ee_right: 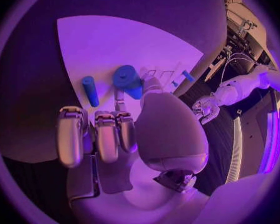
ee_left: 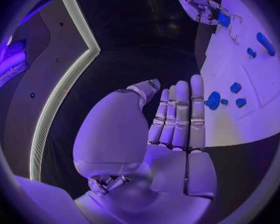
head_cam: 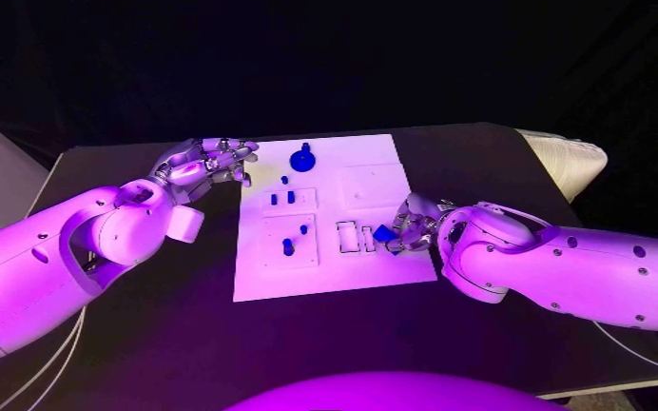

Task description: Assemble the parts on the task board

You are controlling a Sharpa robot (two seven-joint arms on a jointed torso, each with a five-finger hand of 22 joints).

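Observation:
The white task board (head_cam: pixel 377 178) lies in the middle of the black table. My right hand (head_cam: pixel 416 224) is at the board's right edge and pinches a blue part (head_cam: pixel 387 235) beside the outlined slots (head_cam: pixel 348 237). In the right wrist view that chunky blue part (ee_right: pixel 127 78) sits between thumb and fingertip, and a blue peg (ee_right: pixel 90 90) lies on the board close by. My left hand (head_cam: pixel 208 162) hovers off the board's far left corner with its fingers apart and nothing in it. The left wrist view shows its flat palm (ee_left: pixel 174 134) beside the board (ee_left: pixel 239 124).
A round blue knob (head_cam: pixel 301 158) stands near the board's far edge, with a small blue piece (head_cam: pixel 284 180) below it. Two small blue parts (head_cam: pixel 281 199) sit in a square plate, and two more blue pieces sit farther from me in an oblong plate. A pale object (head_cam: pixel 570 162) lies at the table's far right.

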